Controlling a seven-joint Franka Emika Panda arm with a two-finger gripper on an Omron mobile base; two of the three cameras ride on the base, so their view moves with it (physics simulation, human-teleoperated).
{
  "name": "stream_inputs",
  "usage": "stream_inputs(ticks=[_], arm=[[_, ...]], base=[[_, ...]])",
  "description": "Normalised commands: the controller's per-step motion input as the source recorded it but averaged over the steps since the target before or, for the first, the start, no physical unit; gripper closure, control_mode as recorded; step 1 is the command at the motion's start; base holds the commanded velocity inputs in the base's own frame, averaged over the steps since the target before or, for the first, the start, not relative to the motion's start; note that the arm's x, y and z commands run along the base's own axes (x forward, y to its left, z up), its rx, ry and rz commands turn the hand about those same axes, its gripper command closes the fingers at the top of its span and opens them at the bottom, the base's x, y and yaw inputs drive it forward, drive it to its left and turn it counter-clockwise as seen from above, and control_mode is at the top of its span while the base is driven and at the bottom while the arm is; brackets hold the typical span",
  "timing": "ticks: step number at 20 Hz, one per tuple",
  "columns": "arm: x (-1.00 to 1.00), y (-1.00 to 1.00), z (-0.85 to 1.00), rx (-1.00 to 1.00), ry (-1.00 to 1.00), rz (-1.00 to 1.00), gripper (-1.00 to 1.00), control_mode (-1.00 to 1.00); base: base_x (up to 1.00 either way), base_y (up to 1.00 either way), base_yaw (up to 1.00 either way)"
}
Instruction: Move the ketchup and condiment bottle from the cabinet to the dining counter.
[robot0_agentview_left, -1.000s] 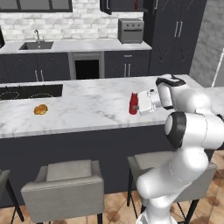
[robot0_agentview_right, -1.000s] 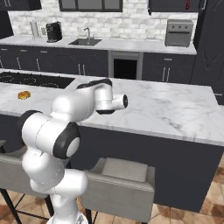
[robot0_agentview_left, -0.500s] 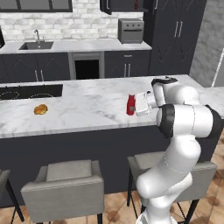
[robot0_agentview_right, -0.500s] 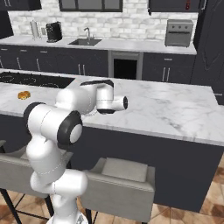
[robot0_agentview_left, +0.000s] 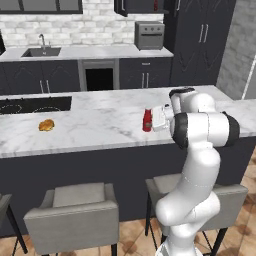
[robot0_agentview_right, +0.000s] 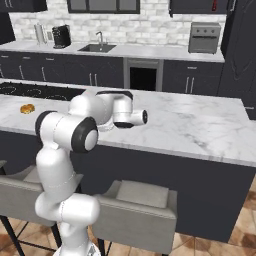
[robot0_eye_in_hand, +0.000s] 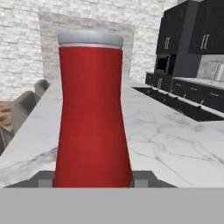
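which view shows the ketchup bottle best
The hand view: the ketchup stands upright, close and centred between the jaws, whitish cap and red body plain. The left base view shows it small on the dining counter, beside the gripper. In the right base view the arm blocks where it stands.

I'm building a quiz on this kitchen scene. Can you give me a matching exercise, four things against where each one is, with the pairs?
Things:
1. ketchup
2. orange food item
3. sink
4. toaster oven

Places:
A. set into the back counter against the brick wall, left part
B. upright on the dining counter, just in front of the tool
C. on the back counter beside the tall dark cupboards
D. lying on the dining counter near the cooktop

Pairs: 1-B, 2-D, 3-A, 4-C
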Motion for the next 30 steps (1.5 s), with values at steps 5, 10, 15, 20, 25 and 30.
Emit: stream_inputs(ticks=[5, 10, 15, 20, 25, 30], arm=[[0.36, 0.0, -0.25, 0.0, 0.0, 0.02, 1.0, -1.0], [0.13, 0.0, -0.26, 0.0, -0.03, 0.05, 1.0, -1.0], [0.0, 0.0, -0.35, 0.0, -0.09, 0.06, 1.0, -1.0], [0.03, 0.0, -0.3, 0.0, -0.05, 0.03, -1.0, -1.0], [0.07, -0.06, -0.15, 0.0, -0.01, 0.0, -1.0, -1.0], [0.01, -0.11, -0.12, 0.0, 0.0, 0.0, -1.0, -1.0]], base=[[0.0, 0.0, 0.0], [0.0, 0.0, 0.0], [0.0, 0.0, 0.0], [0.0, 0.0, 0.0], [0.0, 0.0, 0.0], [0.0, 0.0, 0.0]])
